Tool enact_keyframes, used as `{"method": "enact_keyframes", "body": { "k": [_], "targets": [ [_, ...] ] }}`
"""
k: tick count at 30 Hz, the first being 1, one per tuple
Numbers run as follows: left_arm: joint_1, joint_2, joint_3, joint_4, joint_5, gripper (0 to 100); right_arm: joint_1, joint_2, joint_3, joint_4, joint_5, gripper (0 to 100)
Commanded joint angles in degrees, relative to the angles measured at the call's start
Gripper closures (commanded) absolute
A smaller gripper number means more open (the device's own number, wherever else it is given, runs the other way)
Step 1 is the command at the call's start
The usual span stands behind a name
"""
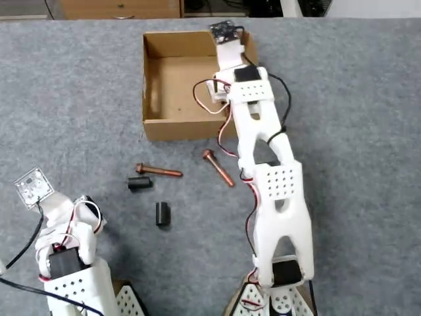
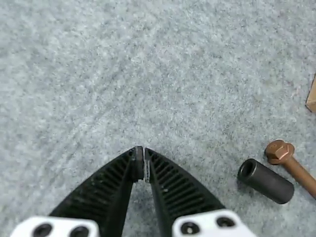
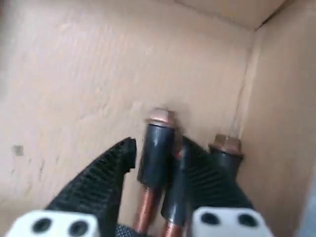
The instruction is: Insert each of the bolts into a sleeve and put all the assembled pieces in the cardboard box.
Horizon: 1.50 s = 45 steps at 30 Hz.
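Observation:
Inside the cardboard box (image 1: 152, 79) my right gripper (image 3: 158, 148) is open, its fingers either side of an assembled bolt-and-sleeve piece (image 3: 156, 153) lying on the box floor (image 3: 74, 79). A second assembled piece (image 3: 224, 154) lies by the box wall, and another sleeve (image 3: 174, 200) shows between them. On the carpet lie two loose copper bolts (image 1: 158, 170) (image 1: 218, 167) and two black sleeves (image 1: 139, 183) (image 1: 162, 214). My left gripper (image 2: 139, 165) is shut and empty above the carpet, left of a sleeve (image 2: 265, 180) and a bolt head (image 2: 280, 152).
The right arm (image 1: 263, 164) stretches from the table's front edge across to the box's right side, passing close to one loose bolt. The left arm (image 1: 66, 250) stays at the front left corner. Grey carpet covers the table.

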Motion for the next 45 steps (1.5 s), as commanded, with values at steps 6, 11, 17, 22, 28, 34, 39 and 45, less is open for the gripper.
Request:
{"method": "enact_keyframes", "body": {
  "k": [6, 11, 17, 22, 28, 34, 39, 45],
  "targets": [
    [-0.2, -0.1, 0.7, -0.9, 0.6, 98, 1.0, -0.6, -15.8, 16.6, 0.4, 84.6],
    [-0.2, -0.1, 0.7, -0.9, 0.6, 98, 1.0, -0.6, -30.2, 28.7, 0.4, 84.6],
    [-0.2, -0.1, 0.7, -0.9, 0.6, 98, 1.0, -0.7, -46.3, 40.0, 0.4, 84.6],
    [-0.2, -0.1, 0.7, -0.9, 0.6, 98, 2.7, -7.7, -43.7, 40.2, 0.3, 84.6],
    [-0.2, -0.1, 0.7, -0.9, 0.6, 98, 3.1, -21.9, -39.5, 40.2, 0.3, 84.6],
    [-0.2, -0.1, 0.7, -0.9, 0.6, 98, 3.1, -39.0, -23.2, 40.2, 0.3, 84.6],
    [-0.2, -0.1, 0.7, -0.9, 0.6, 98, 2.8, -55.7, -1.5, 40.2, 0.3, 84.6],
    [-0.2, 0.0, 0.7, -0.9, 0.6, 98, 2.8, -74.9, 22.2, 40.0, -4.2, 84.6]
  ]
}}
